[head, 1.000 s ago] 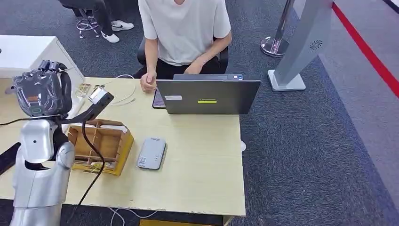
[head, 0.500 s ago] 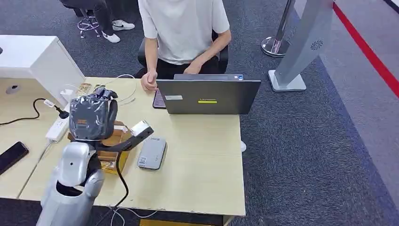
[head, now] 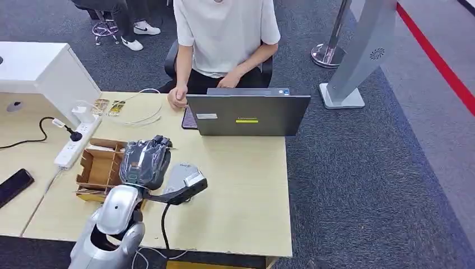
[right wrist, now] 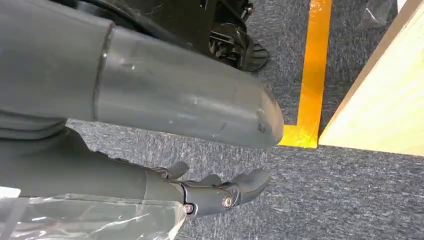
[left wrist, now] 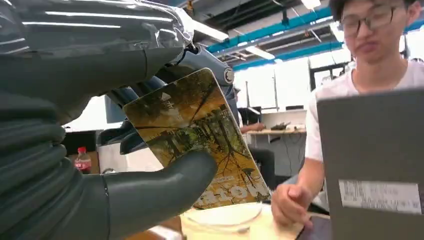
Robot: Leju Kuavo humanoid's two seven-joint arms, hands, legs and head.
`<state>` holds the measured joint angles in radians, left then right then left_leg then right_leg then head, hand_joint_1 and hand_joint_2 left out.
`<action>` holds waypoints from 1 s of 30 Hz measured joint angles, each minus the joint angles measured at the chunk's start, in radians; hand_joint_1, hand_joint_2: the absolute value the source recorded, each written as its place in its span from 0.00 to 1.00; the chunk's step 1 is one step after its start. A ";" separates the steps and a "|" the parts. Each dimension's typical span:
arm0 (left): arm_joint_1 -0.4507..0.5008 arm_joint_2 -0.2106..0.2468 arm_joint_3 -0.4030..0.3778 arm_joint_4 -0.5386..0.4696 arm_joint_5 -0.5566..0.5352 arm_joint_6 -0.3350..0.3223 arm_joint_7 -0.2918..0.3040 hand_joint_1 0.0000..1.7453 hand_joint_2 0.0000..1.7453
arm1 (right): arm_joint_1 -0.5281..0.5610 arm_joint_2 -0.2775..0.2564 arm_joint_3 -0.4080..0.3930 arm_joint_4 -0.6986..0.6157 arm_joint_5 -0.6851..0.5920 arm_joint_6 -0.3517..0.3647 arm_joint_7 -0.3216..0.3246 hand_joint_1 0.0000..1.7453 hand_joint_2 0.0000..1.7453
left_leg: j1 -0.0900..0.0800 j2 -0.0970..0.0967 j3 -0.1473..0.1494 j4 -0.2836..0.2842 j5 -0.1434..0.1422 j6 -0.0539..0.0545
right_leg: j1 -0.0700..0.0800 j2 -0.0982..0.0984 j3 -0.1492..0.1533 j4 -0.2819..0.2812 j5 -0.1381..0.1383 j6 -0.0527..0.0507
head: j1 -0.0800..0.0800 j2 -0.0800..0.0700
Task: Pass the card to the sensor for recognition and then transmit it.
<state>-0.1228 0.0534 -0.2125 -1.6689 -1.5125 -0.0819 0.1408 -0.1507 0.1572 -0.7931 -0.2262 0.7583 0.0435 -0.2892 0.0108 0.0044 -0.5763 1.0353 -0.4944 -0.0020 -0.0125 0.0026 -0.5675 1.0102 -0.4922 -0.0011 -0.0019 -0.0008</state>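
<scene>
Now the card (left wrist: 192, 142) is pinched between thumb and fingers of the left hand (head: 145, 162), held above the grey sensor (head: 179, 174), while the right hand (right wrist: 210, 192) hangs empty, fingers loosely spread.

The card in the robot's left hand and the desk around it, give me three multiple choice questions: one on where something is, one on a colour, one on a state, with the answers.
1. Where is the left hand?
A. over the laptop
B. above the grey sensor, beside the divided wooden box
C. at the power strip

2. What colour is the card mostly?
A. yellow and green
B. plain white
C. blue

3. How is the right hand?
A. gripping a card
B. resting on the desk
C. holding nothing, hanging over the carpet

Answers: 1 B, the head view shows it there. 2 A, the left wrist view shows a leafy print. 3 C, the right wrist view shows bare fingers above the floor.
</scene>
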 joint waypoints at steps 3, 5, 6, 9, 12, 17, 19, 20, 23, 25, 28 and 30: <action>0.009 -0.006 0.007 0.022 0.000 -0.036 0.001 1.00 1.00 | -0.001 0.000 0.000 0.000 0.009 0.000 0.007 0.00 0.00 | 0.000 0.000 0.000 0.000 0.000 0.000 | 0.000 0.000 0.000 0.000 0.000 0.000 | 0.000 0.000; 0.014 -0.010 0.019 0.041 0.000 -0.060 0.010 1.00 1.00 | -0.003 0.000 0.000 0.000 0.016 0.000 0.013 0.00 0.00 | 0.000 0.000 0.000 0.000 0.000 0.000 | 0.000 0.000 0.000 0.000 0.000 0.000 | 0.000 0.000; 0.016 -0.011 0.021 0.048 0.000 -0.068 0.017 1.00 1.00 | -0.004 0.000 0.000 0.000 0.018 0.000 0.016 0.00 0.00 | 0.000 0.000 0.000 0.000 0.000 0.000 | 0.000 0.000 0.000 0.000 0.000 0.000 | 0.000 0.000; 0.017 -0.014 0.031 0.067 0.000 -0.082 0.043 1.00 1.00 | -0.007 0.000 0.000 0.000 0.021 0.000 0.018 0.00 0.00 | 0.000 -0.001 0.000 0.000 0.000 0.000 | 0.000 -0.001 0.000 0.000 0.000 0.000 | 0.000 0.000; 0.017 -0.023 0.041 0.080 0.000 -0.099 0.076 1.00 1.00 | -0.009 0.002 0.000 0.000 0.029 -0.002 0.023 0.00 0.00 | 0.000 -0.001 0.000 0.000 0.000 0.000 | 0.000 -0.001 0.000 0.000 0.000 0.000 | 0.000 0.000; 0.016 -0.039 0.069 0.108 0.000 -0.122 0.077 1.00 1.00 | -0.013 0.004 0.000 0.000 0.038 -0.003 0.032 0.00 0.00 | 0.000 -0.001 0.000 0.000 0.000 0.000 | 0.000 -0.001 0.000 0.000 0.000 0.000 | 0.000 0.000; 0.016 -0.044 0.077 0.116 0.000 -0.124 0.077 1.00 1.00 | -0.014 0.005 0.000 0.000 0.038 -0.003 0.032 0.00 0.00 | 0.000 -0.001 0.000 0.000 0.000 0.000 | 0.000 -0.001 0.000 0.000 0.000 0.000 | 0.000 0.000; 0.016 -0.045 0.079 0.120 0.000 -0.124 0.077 1.00 1.00 | -0.014 0.005 0.000 0.000 0.038 -0.003 0.032 0.00 0.00 | 0.000 -0.001 0.000 0.000 0.000 0.000 | 0.000 -0.001 0.000 0.000 0.000 0.000 | 0.000 0.000; 0.015 -0.052 0.091 0.132 0.000 -0.129 0.074 1.00 1.00 | -0.015 0.005 0.000 0.000 0.037 -0.002 0.033 0.00 0.00 | 0.000 -0.001 0.000 0.000 0.000 0.000 | 0.000 -0.001 0.000 0.000 0.000 0.000 | 0.000 0.000; 0.010 -0.056 0.106 0.149 0.003 -0.136 0.046 1.00 1.00 | -0.016 0.005 -0.008 0.000 0.001 0.025 0.032 0.00 0.00 | 0.000 -0.001 0.000 0.000 0.000 0.000 | 0.000 -0.001 0.000 0.000 0.000 0.000 | 0.000 0.000; 0.001 -0.062 0.133 0.192 0.007 -0.132 0.001 1.00 1.00 | -0.018 0.006 -0.023 0.000 -0.014 0.043 0.027 0.00 0.00 | 0.000 -0.001 0.000 0.000 0.000 0.000 | 0.000 -0.001 0.000 0.000 0.000 0.000 | 0.000 0.000; -0.003 -0.068 0.143 0.216 0.008 -0.123 -0.012 1.00 1.00 | -0.019 0.007 -0.026 0.000 -0.013 0.046 0.027 0.00 0.00 | 0.000 -0.001 0.000 0.000 0.000 0.000 | 0.000 -0.001 0.000 0.000 0.000 0.000 | 0.000 0.000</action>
<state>-0.1262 -0.0149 -0.0690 -1.4530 -1.5049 -0.2044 0.1289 -0.1700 0.1640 -0.8190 -0.2258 0.7458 0.0897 -0.2625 0.0108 0.0038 -0.5765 1.0354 -0.4943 -0.0020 -0.0125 0.0020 -0.5676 1.0102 -0.4922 -0.0010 -0.0015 -0.0008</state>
